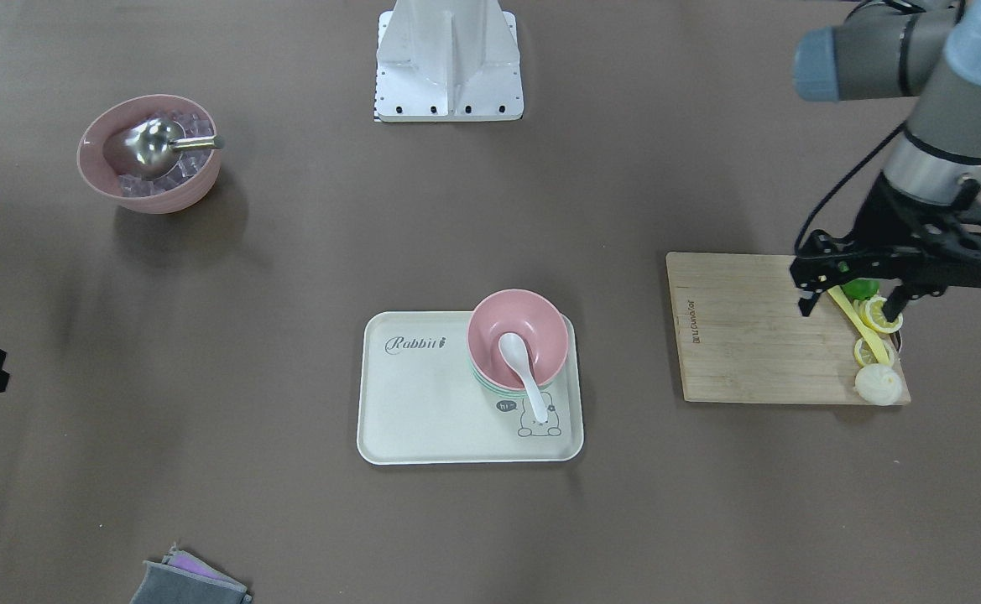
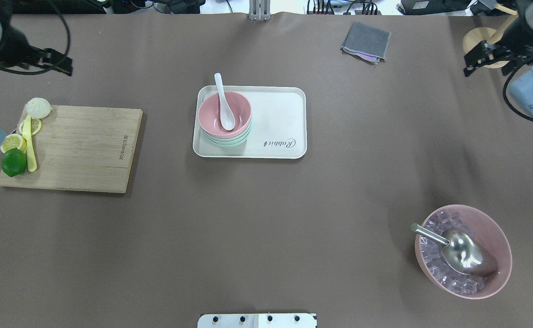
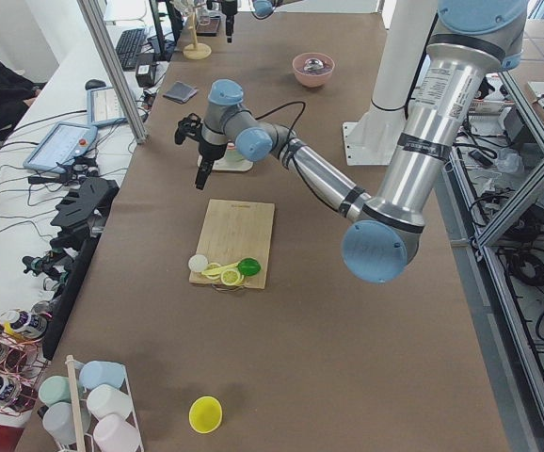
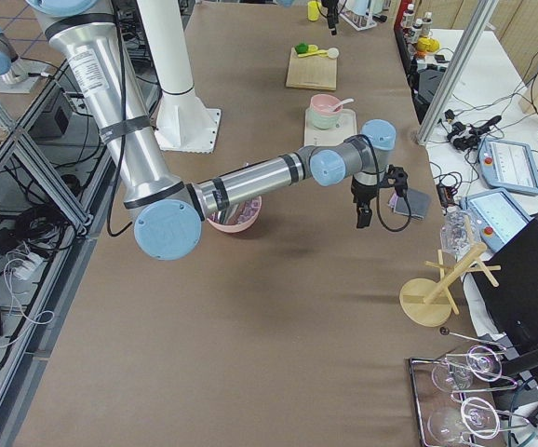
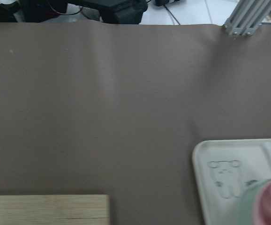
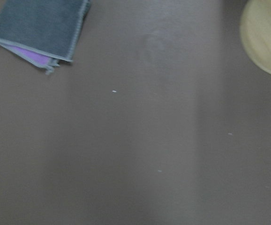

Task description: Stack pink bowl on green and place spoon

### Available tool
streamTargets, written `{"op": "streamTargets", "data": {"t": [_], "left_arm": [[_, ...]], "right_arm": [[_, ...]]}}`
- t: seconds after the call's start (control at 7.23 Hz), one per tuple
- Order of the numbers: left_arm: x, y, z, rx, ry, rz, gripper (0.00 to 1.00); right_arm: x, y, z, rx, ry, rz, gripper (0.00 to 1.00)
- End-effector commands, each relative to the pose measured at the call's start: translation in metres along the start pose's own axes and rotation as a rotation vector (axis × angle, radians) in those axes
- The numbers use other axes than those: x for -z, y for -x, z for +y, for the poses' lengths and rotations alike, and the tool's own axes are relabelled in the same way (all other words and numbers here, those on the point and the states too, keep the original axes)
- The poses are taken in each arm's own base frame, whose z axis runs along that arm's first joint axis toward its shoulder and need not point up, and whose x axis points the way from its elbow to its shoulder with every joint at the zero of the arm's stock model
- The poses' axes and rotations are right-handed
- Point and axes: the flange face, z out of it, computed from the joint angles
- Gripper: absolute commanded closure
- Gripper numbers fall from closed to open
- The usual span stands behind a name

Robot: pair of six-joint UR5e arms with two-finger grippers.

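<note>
The pink bowl [image 1: 543, 329] sits nested on the green bowl [image 1: 482, 383] at one end of the cream tray [image 1: 423, 403]. The white spoon [image 1: 527, 375] lies in the pink bowl, its handle over the rim. The stack also shows in the overhead view: pink bowl [image 2: 239, 107], green bowl [image 2: 227, 141], spoon [image 2: 223, 100]. My left gripper [image 1: 849, 304] is open and empty, hovering over the cutting board [image 1: 750, 327], far from the tray. My right gripper [image 2: 487, 68] looks open and empty at the far right corner.
The cutting board holds a lime [image 2: 13, 162], lemon slices, a yellow knife and a bun. A large pink bowl [image 2: 499, 241] with ice cubes and a metal scoop stands near right. A folded grey cloth [image 2: 366, 42] and a wooden stand [image 2: 478, 36] are at the back.
</note>
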Motion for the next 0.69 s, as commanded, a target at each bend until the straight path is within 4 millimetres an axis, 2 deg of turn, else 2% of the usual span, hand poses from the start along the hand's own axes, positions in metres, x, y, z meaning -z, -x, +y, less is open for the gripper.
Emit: {"op": "streamTargets", "data": {"t": [0.0, 0.14, 0.28, 0.41, 0.55], "left_arm": [[0.016, 0.113, 0.005, 0.042, 0.091, 0.053, 0.02], [0.005, 0.153, 0.011, 0.061, 0.128, 0.033, 0.02], [-0.015, 0.196, 0.047, 0.114, 0.177, 0.010, 0.02], [-0.016, 0.218, 0.070, 0.131, 0.163, 0.002, 0.02], [-0.029, 0.236, 0.092, 0.143, 0.184, -0.014, 0.02]], "right_arm": [[0.010, -0.140, 0.041, 0.118, 0.124, 0.053, 0.00], [0.005, -0.191, 0.069, 0.070, 0.136, 0.010, 0.00], [0.005, -0.200, 0.079, 0.032, 0.131, -0.052, 0.00], [0.009, -0.196, 0.078, 0.021, 0.122, -0.059, 0.00], [0.012, -0.194, 0.078, 0.008, 0.118, -0.061, 0.00]]}}
